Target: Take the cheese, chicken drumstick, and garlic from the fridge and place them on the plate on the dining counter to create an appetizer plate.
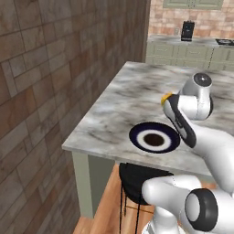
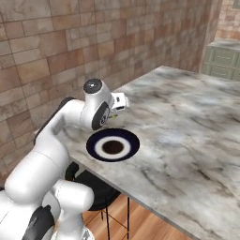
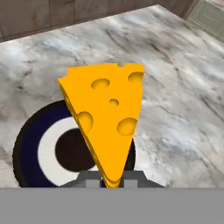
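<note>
Cheese [image 3: 107, 120] sits pinched at its narrow tip in the gripper [image 3: 112, 177], long axis pointing away from the jaws, apparently hanging over the plate [image 3: 33, 131] on the dining counter [image 3: 175, 87].

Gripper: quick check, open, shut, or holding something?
Gripper: shut on the cheese, holding the wedge above the plate on the dining counter.

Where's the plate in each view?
Left base view: plate low centre, near the counter's front edge, partly behind the arm.
Right base view: plate left of centre, just below the wrist.
Hand view: plate lower left, behind the cheese held in the pincer.
Shared landmark: the marbled counter edge beside the brick wall.
</note>
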Controlling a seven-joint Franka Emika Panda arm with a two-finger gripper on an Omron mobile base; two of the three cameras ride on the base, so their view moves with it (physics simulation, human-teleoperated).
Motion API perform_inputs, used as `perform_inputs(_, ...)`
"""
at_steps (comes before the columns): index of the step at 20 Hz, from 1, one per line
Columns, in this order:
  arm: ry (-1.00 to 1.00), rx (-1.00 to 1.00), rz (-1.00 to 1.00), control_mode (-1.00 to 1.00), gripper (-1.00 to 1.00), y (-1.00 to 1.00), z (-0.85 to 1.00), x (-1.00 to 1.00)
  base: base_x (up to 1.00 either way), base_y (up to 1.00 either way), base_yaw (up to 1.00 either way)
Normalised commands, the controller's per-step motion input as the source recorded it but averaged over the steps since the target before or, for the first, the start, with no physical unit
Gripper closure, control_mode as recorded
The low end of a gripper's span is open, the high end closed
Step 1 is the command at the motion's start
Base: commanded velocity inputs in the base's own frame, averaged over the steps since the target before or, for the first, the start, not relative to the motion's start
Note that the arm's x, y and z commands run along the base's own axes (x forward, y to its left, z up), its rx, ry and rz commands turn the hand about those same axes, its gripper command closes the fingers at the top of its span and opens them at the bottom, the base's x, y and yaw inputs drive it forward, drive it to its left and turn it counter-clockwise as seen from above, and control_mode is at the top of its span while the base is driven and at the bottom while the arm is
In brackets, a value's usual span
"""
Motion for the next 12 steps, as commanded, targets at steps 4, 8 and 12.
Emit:
perform_inputs(4,0.22,0.01,0.0,-1.0,1.0,0.01,-0.54,0.29,0.0,0.0,0.0)
perform_inputs(8,0.25,0.03,0.0,-1.0,1.0,0.0,-0.54,0.39,0.0,0.0,0.0)
perform_inputs(12,0.28,0.04,0.04,-1.0,1.0,-0.01,-0.49,0.37,0.0,0.0,0.0)
